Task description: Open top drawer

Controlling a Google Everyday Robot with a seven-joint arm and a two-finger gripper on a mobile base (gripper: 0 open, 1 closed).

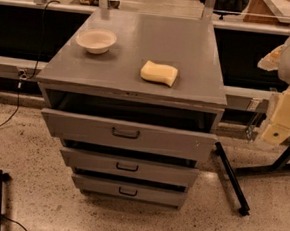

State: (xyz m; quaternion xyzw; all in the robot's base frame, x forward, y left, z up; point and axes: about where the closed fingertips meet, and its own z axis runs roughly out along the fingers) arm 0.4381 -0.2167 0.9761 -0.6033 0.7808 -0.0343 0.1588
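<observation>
The top drawer (127,134) stands part-way out below the worktop (140,44); our hand (281,119) hangs well off to its right — spread wide open. Swinging back in, we could clip the drawer's jutting corner and shove it askew.

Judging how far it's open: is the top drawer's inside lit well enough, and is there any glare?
Camera view: the top drawer has its inside deep in shadow under the cabinet top, so depth reads poorly; its front and handle are evenly lit. Camera view: faint sheen on the cabinet top, no hard glare; the gripper, at the right edge, is brightly lit.
</observation>
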